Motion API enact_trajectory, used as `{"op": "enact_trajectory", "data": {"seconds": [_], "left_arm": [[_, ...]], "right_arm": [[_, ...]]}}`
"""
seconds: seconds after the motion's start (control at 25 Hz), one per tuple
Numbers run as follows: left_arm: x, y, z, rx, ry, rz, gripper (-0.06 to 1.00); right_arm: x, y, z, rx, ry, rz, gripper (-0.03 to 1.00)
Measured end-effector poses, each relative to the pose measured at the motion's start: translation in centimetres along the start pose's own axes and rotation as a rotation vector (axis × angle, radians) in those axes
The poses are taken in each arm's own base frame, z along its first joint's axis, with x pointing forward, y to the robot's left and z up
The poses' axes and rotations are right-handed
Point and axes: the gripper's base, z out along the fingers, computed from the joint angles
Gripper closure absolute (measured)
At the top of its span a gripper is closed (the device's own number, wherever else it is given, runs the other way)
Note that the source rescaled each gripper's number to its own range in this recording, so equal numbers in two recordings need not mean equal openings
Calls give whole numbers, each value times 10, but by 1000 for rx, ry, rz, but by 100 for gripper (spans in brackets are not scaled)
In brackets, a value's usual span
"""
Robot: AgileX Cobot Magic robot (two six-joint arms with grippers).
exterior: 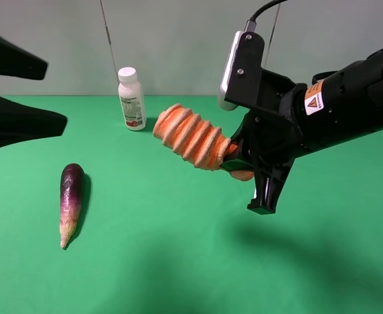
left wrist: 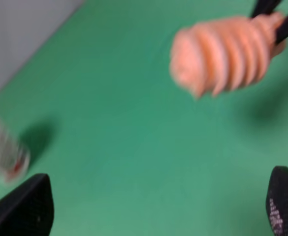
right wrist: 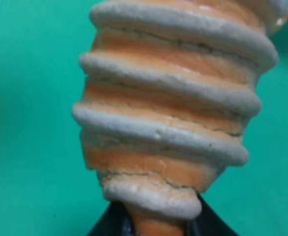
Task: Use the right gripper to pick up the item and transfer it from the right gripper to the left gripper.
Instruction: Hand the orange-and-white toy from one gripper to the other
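Observation:
The item (exterior: 192, 137), an orange-and-cream ridged roll, hangs in the air above the green table, its free end pointing left. My right gripper (exterior: 240, 160) is shut on its right end; the right wrist view shows the item (right wrist: 173, 108) filling the frame with the black fingers (right wrist: 119, 223) at its base. My left gripper (exterior: 57, 97) is open and empty at the far left, well apart from the item. In the blurred left wrist view, the item (left wrist: 222, 54) sits ahead of the left gripper (left wrist: 153, 211), whose fingertips (left wrist: 25, 206) stand wide apart.
A purple eggplant (exterior: 71, 196) lies on the green table (exterior: 178, 261) at the left. A white bottle (exterior: 131, 99) stands upright at the back, left of the item; it also shows blurred in the left wrist view (left wrist: 3, 152).

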Motion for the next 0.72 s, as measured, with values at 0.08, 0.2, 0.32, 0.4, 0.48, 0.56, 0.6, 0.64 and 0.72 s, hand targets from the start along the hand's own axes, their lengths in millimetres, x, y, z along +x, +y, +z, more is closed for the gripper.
{"op": "enact_trajectory", "data": {"seconds": [0.08,0.2,0.32,0.4,0.48,0.56,0.6,0.64,0.72], "left_arm": [[0,2,10,51,-30,32,15],[1,3,22,136,-65,88,15],[4,2,31,208,-81,143,15],[5,2,35,234,-85,169,15],[6,2,36,251,-87,189,15],[6,1,37,258,-90,210,15],[6,1,37,259,-92,216,15],[6,1,37,261,-93,220,15],[6,1,37,265,-94,226,15]], "right_arm": [[1,0,3,-8,16,-9,95],[-2,-3,10,-28,50,-22,95],[-7,-7,14,-26,52,-29,95],[-10,-10,12,-19,48,-37,95],[-14,-13,10,-13,43,-44,95],[-19,-16,7,-7,37,-49,95],[-21,-17,6,-5,34,-50,95],[-22,-19,5,-3,32,-52,95],[-25,-21,2,-4,32,-53,95]]}}
